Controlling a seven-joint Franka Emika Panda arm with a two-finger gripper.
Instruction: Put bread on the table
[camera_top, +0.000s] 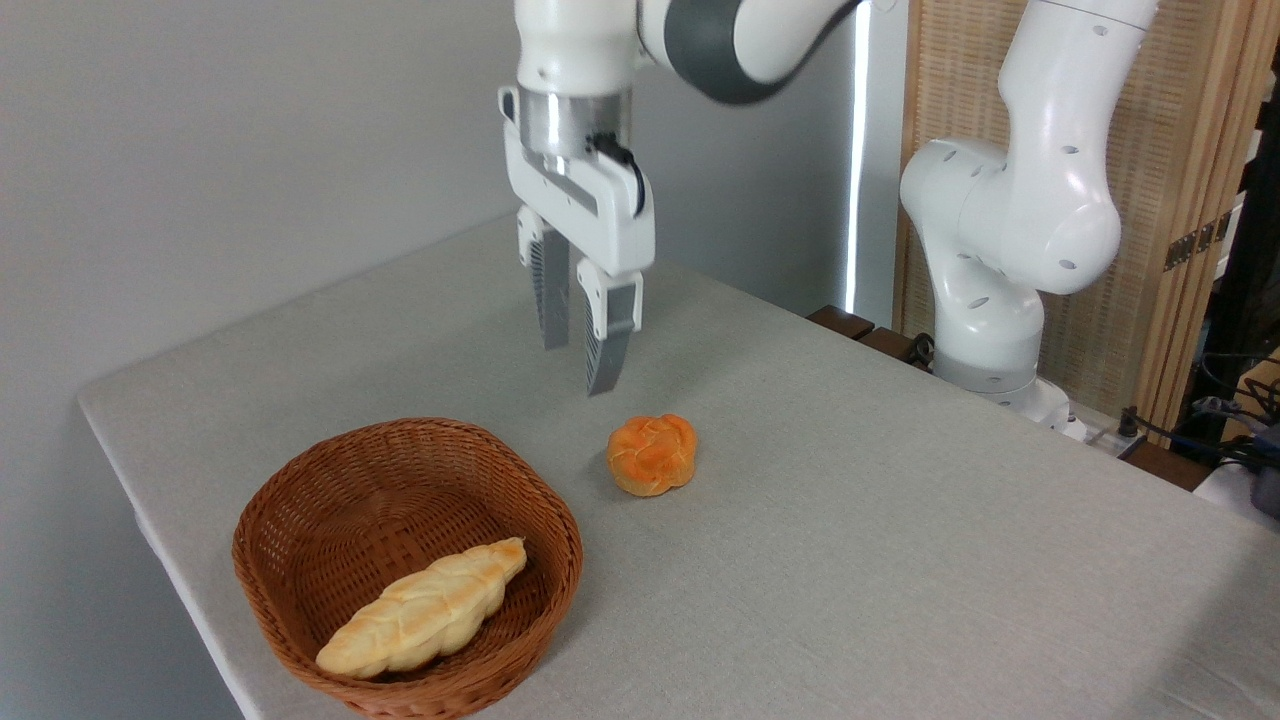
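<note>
Grey-cloth table (900, 560), plain grey wall behind, wicker screen at right. Bread (652, 454) sits on the cloth, right of the basket (300, 520) holding 1 pale braided loaf (425, 608). Gripper (580, 362) hangs above the bread, empty, fingers wide open.

No readable text, labels, brands or nos. anywhere, though small print may be lost to blur.

Matt grey cloth over the table (900, 520); rough woven wicker basket (300, 500) below-left of the glossy white plastic gripper (580, 350), ribbed fingers (607, 350).
</note>
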